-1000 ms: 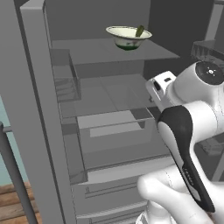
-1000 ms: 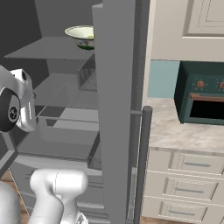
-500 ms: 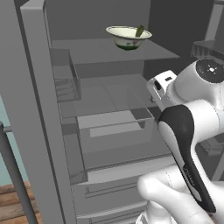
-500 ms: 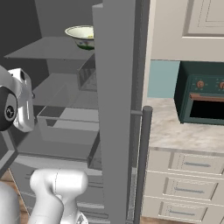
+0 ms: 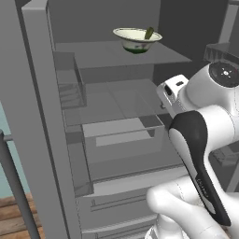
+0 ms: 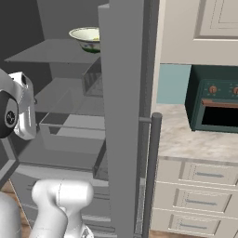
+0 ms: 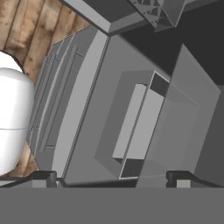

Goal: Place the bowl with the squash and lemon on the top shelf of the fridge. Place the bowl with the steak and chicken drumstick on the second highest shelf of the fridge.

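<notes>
Left base view gives me the bowl with the squash and lemon (image 5: 137, 39) sitting on the top shelf (image 5: 116, 55) of the open fridge (image 5: 42, 116), with the squash (image 5: 149, 33) poking over its far rim, and my arm pulled back low in front of the drawers. Hand view looks down into the fridge interior at a clear drawer (image 7: 135, 127), and my gripper (image 7: 113, 177) has its jaws spread wide with nothing between them.
</notes>
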